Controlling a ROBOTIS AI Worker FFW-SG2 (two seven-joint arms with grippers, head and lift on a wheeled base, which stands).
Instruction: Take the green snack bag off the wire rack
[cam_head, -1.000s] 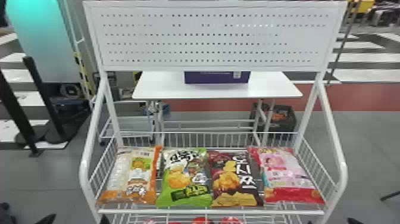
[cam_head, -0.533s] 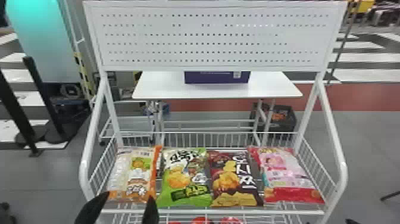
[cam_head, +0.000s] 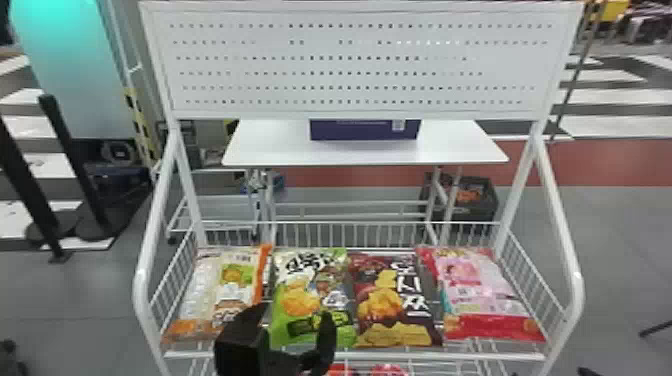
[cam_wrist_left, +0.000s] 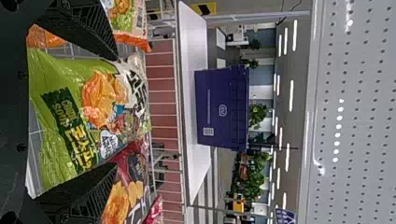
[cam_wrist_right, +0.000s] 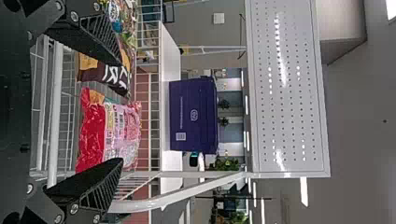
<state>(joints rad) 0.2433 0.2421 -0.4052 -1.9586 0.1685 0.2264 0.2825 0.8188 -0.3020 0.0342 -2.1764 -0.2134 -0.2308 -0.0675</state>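
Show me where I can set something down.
The white table behind the rack has bare top left and right of the purple box. The rack is crowded: four bags side by side, the left tool at the front of the green bag.

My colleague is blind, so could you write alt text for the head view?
The left gripper, jaws open, is at the green snack bag, second from left in a row of four on a white wire rack.

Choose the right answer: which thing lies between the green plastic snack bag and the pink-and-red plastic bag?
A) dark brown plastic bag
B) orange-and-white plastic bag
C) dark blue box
A: the dark brown bag has the green bag on one side, the pink-and-red bag on the other.
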